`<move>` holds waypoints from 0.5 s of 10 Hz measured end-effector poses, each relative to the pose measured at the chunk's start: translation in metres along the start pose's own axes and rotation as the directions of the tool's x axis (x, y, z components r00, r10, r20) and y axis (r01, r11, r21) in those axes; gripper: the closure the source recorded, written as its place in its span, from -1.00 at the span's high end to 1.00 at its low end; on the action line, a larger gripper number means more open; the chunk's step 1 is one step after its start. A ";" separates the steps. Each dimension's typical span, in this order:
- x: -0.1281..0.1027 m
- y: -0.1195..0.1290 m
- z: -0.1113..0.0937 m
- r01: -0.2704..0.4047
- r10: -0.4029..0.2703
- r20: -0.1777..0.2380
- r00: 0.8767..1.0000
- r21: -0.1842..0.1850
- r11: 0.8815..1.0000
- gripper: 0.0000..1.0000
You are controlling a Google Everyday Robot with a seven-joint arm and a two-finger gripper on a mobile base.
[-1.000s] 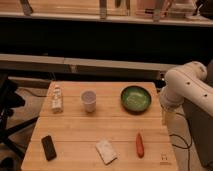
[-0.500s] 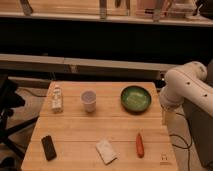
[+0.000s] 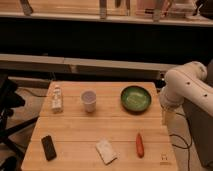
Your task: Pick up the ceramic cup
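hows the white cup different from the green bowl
The cup is white, narrow and tall; the bowl is green, wide and shallow. The cup stands near the middle of the table, the bowl nearer its right edge. Both are round, upright and untouched; the tool hangs open beside that right edge.

Nothing has shifted since the earlier pictures: the white arm [image 3: 187, 87] holds the same pose off the right edge of the table [image 3: 125, 131], its gripper in sight there, well apart from the unmoved cup [image 3: 89, 100].
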 end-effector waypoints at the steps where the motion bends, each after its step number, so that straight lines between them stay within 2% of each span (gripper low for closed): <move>1: 0.000 0.000 -0.001 0.004 -0.004 -0.004 1.000 0.001 1.000 0.60; 2: -0.004 -0.002 -0.002 0.021 -0.021 -0.014 1.000 0.007 1.000 0.60; 5: -0.047 -0.014 -0.007 0.114 -0.112 -0.038 0.993 0.029 0.993 0.60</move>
